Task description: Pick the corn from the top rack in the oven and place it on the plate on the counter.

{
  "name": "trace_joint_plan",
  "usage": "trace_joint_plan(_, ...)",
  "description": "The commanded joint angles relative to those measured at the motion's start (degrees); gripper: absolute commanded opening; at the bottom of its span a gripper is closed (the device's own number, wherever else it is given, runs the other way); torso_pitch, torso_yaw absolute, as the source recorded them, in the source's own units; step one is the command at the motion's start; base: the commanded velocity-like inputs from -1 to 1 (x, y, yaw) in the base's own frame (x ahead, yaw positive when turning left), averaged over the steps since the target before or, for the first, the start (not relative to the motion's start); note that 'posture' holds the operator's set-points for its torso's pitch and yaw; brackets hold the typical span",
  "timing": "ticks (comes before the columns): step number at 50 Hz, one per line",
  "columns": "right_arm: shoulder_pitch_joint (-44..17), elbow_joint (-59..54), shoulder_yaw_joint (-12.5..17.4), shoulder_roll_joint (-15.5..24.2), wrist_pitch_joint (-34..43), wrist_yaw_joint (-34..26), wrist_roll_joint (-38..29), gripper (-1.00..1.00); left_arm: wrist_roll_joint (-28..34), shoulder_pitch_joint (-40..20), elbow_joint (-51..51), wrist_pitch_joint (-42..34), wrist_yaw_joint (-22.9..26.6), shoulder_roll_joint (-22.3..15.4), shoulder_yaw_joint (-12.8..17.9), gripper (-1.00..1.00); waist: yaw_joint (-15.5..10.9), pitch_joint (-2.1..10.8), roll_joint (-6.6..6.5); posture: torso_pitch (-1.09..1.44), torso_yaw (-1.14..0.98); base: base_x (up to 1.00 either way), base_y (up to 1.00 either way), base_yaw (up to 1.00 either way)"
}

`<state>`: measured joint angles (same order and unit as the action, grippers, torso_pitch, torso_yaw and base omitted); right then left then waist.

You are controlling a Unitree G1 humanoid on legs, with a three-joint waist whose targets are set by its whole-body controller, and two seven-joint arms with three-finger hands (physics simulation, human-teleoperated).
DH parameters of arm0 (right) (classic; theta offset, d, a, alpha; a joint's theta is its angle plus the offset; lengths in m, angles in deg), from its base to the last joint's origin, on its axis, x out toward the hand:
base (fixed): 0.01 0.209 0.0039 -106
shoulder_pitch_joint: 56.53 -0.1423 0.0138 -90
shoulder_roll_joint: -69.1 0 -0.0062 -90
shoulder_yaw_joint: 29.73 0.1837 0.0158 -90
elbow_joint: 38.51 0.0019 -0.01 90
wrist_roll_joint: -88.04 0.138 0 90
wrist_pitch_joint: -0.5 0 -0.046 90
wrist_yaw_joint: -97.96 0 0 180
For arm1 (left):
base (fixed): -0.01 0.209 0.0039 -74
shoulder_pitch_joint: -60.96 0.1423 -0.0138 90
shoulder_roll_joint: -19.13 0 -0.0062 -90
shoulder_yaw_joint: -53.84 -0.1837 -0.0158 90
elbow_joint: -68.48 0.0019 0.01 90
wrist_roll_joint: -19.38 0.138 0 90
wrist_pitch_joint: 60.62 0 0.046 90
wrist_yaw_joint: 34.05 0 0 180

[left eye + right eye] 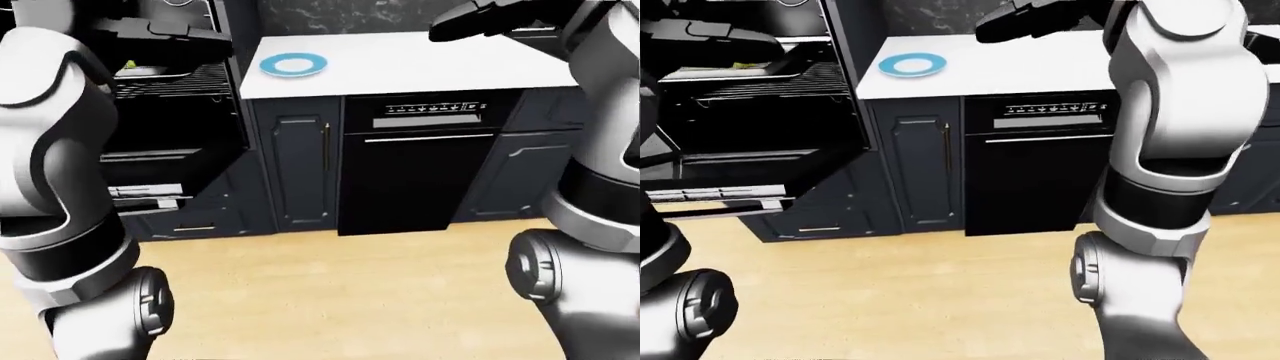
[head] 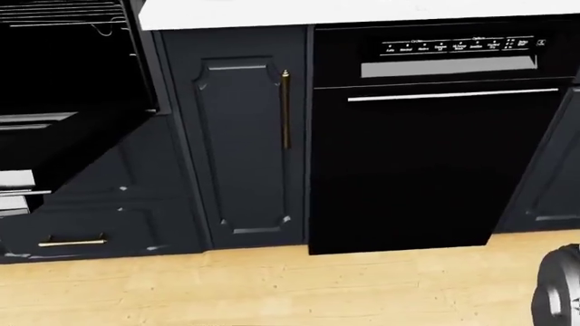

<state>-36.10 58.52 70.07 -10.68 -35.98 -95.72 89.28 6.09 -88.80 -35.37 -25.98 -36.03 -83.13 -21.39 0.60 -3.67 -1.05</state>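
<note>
The oven (image 1: 170, 112) stands open at the left of the left-eye view. The corn (image 1: 128, 67) shows as a small yellow-green piece on the top rack (image 1: 185, 81). My left hand (image 1: 195, 30) is black, open and held flat just above the rack, up and right of the corn and not touching it. The blue-rimmed plate (image 1: 293, 64) lies empty on the white counter (image 1: 420, 64), just right of the oven. My right hand (image 1: 450, 30) is open and empty above the counter, right of the plate. The head view shows neither the corn nor my hands.
The oven door (image 1: 740, 187) hangs open and juts out low at the left. A dark cabinet door (image 2: 245, 142) and a black dishwasher (image 2: 426, 163) sit under the counter. A wooden floor (image 1: 340, 292) runs below. My white arms fill both sides of the eye views.
</note>
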Motion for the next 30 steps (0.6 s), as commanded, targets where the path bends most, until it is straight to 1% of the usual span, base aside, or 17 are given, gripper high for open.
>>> trace_joint_plan(1,-2.6,1.3,-0.5,0.1,-1.1,-0.2,0.5,1.00,-0.6,-2.0,-1.2,0.4,-0.8,-1.7,0.7,1.00,-0.1,0.77,-0.16,0.00,0.00,0.42,0.00,0.00)
trace_joint_plan(3,-2.4,2.1,-0.4,-0.2,-0.7,0.0,0.8,1.00,-1.4,-2.0,-1.9,0.0,-1.3,-2.4,1.0,1.00,0.3,0.92,-2.41,0.00,0.00,0.43,0.00,0.00)
trace_joint_plan(4,-1.6,3.4,-0.4,-0.5,-0.3,0.2,0.9,1.00,-1.7,-0.9,-3.1,0.0,-1.4,-2.6,0.9,1.00,0.4,1.71,-4.54,0.00,0.00,0.42,0.00,0.00)
trace_joint_plan(5,-1.2,4.2,-0.6,-0.4,0.3,0.1,0.9,1.00,-1.9,-0.3,-3.8,-0.3,-1.5,-2.8,0.9,1.00,-0.3,1.24,-3.10,0.00,0.00,0.42,0.00,0.00)
trace_joint_plan(6,-1.4,4.8,-0.4,-0.3,0.9,0.1,1.0,1.00,-2.2,-0.2,-4.1,-0.4,-1.5,-3.1,1.1,1.00,0.4,0.75,-4.12,0.00,0.00,0.43,0.01,0.00)
trace_joint_plan(7,-1.6,5.2,-0.5,-0.1,1.3,0.0,1.0,1.00,-2.5,-0.4,-4.4,-0.9,-1.7,-3.5,1.5,1.00,0.0,0.63,-3.79,0.00,0.00,0.43,0.00,0.00)
trace_joint_plan(9,-1.7,5.4,-0.5,0.0,1.2,-0.1,1.1,1.00,-3.3,-0.2,-5.4,-1.3,-1.9,-4.0,2.0,1.00,-0.3,1.17,-2.90,0.00,0.00,0.43,0.00,0.00)
trace_joint_plan(12,-0.9,5.2,-0.8,-0.4,0.4,0.0,0.9,1.00,-3.9,0.6,-5.2,-0.7,-2.4,-4.4,2.3,1.00,-0.6,1.01,-1.77,0.00,0.00,0.43,0.00,0.00)
trace_joint_plan(15,-0.8,4.9,-1.1,-0.7,0.3,-0.4,0.6,1.00,-4.1,1.2,-5.7,-0.4,-2.5,-5.8,2.5,1.00,-1.3,1.05,-0.11,0.00,0.00,0.43,0.00,0.00)
trace_joint_plan(17,-0.8,4.8,-1.3,-0.8,0.2,-0.6,0.3,1.00,-4.4,1.4,-5.8,-0.4,-2.8,-6.1,2.9,1.00,-1.7,1.52,1.75,0.00,0.00,0.43,0.00,0.00)
trace_joint_plan(18,-1.0,4.7,-1.4,-0.8,0.3,-0.7,0.1,1.00,-4.5,1.5,-6.0,-0.4,-2.9,-6.2,2.7,1.00,-1.9,2.10,3.29,0.00,0.00,0.43,0.00,0.00)
trace_joint_plan(19,-1.4,4.7,-1.3,-0.8,0.3,-0.8,0.1,1.00,-4.7,1.6,-6.5,-0.7,-3.1,-6.2,2.7,1.00,-1.9,2.74,3.09,0.00,0.00,0.43,0.00,0.00)
trace_joint_plan(20,-1.5,4.8,-1.3,-0.8,0.5,-0.9,0.0,1.00,-5.2,1.7,-7.1,-1.0,-3.1,-6.1,2.7,1.00,-1.4,1.23,3.07,0.00,0.00,0.44,0.00,0.00)
trace_joint_plan(21,-1.4,5.2,-1.2,-0.9,0.7,-0.9,0.0,1.00,-5.2,1.7,-7.1,-1.0,-3.2,-6.3,2.7,1.00,-1.8,0.27,4.02,0.00,0.00,0.45,0.00,0.00)
trace_joint_plan(24,-1.0,5.7,-1.0,-0.8,1.0,-1.1,-0.1,1.00,-5.5,1.6,-7.3,-1.2,-3.3,-6.4,2.5,1.00,-1.0,1.11,3.15,0.00,0.00,0.43,0.00,0.00)
trace_joint_plan(28,-0.4,5.6,-0.8,-0.5,0.7,-1.1,-0.4,1.00,-5.9,1.6,-7.6,-1.4,-3.6,-6.4,2.3,1.00,-0.4,0.70,1.44,0.00,0.00,0.43,0.00,0.00)
trace_joint_plan(30,-0.7,5.4,-0.8,-0.5,0.7,-1.1,-0.4,1.00,-6.0,1.2,-7.3,-1.4,-3.7,-6.6,2.4,1.00,0.1,0.97,0.06,0.00,0.00,0.43,0.00,0.00)
